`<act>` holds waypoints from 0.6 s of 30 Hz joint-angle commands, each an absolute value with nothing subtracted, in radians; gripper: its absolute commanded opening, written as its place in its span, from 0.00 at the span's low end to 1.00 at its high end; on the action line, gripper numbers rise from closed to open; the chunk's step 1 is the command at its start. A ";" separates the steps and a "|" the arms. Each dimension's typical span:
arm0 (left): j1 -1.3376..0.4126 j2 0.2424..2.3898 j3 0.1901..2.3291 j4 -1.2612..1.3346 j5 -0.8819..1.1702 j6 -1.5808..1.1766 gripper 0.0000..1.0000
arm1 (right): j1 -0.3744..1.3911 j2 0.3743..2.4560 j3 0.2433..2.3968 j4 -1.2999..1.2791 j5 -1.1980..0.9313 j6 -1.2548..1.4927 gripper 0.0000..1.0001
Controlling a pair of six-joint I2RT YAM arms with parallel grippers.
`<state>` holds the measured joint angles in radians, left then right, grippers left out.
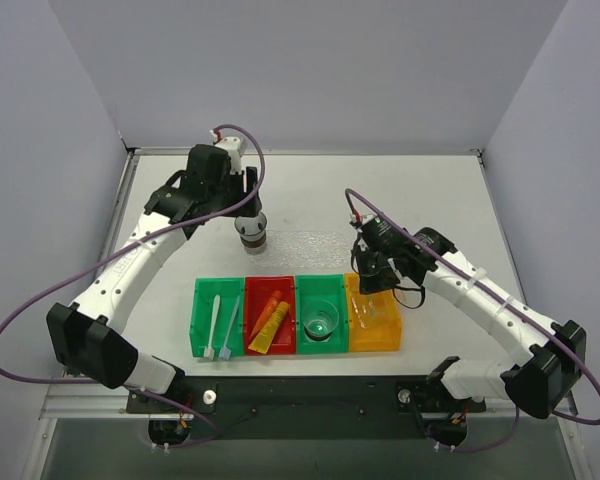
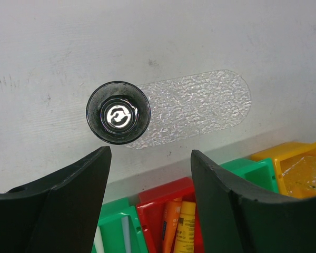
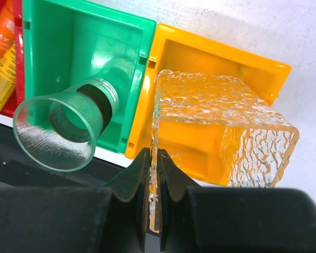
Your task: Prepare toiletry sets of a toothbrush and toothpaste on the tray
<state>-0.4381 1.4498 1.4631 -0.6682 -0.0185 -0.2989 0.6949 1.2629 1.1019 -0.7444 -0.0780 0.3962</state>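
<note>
White table: clear tray lies flat mid-surface. Nearer the front edge, touching in a row: green bin, red bin, second green bin, orange bin.

- Round cup, seen from above: white curled mark at its bottom, possibly a moulded arrow sign, possibly only glare. No letters legible.
- Yellow-orange tube in the red bin: block of fine dark print down its side, too small to read.
- Same tube in the right wrist view: dark print lines, blurred.
- No word or number legible anywhere.
</note>
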 commanded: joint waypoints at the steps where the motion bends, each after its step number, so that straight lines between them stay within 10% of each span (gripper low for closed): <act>1: -0.443 1.420 1.532 -0.667 -0.002 -0.281 0.72 | 0.696 1.261 1.190 -0.816 -0.117 0.396 0.00; 18: -0.460 1.397 1.566 -0.600 0.104 -0.455 0.71 | 0.693 1.249 1.426 -0.899 -0.104 0.429 0.00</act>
